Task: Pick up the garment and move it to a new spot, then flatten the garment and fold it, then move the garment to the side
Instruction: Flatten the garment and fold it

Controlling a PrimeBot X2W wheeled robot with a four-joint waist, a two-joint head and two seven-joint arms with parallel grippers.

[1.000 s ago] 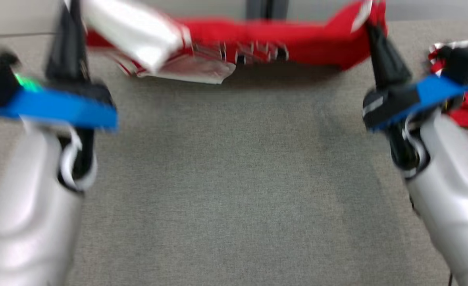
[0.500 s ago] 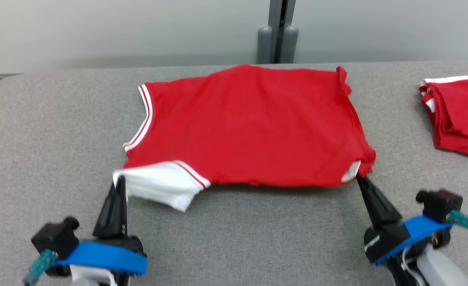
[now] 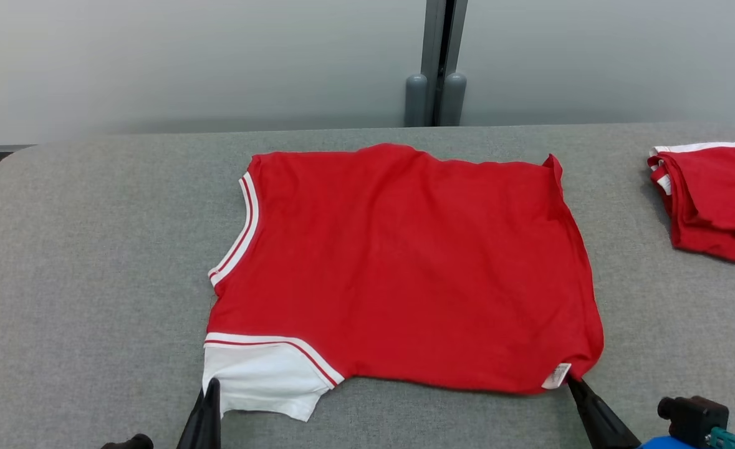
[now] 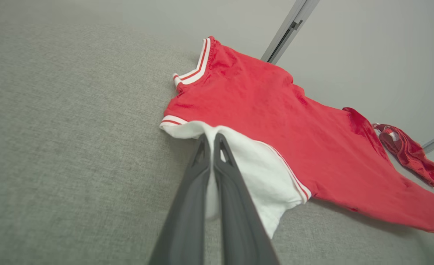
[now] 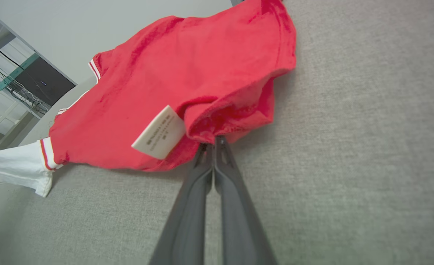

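Grey table [image 3: 93, 249]; left fingers [image 4: 187, 206] grip the garment [image 3: 404, 262] by its sleeve [image 3: 261, 374], right fingers [image 5: 235, 213] its hem [image 5: 239, 121]

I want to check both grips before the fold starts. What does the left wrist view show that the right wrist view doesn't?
Left wrist view: the left gripper shut on the white sleeve, and a second red garment lying farther off. Right wrist view: the right gripper shut on the hem corner beside the white care label, plus a dark cabinet off to the side. Shared: the red garment spread on the grey table, with the white sleeve.
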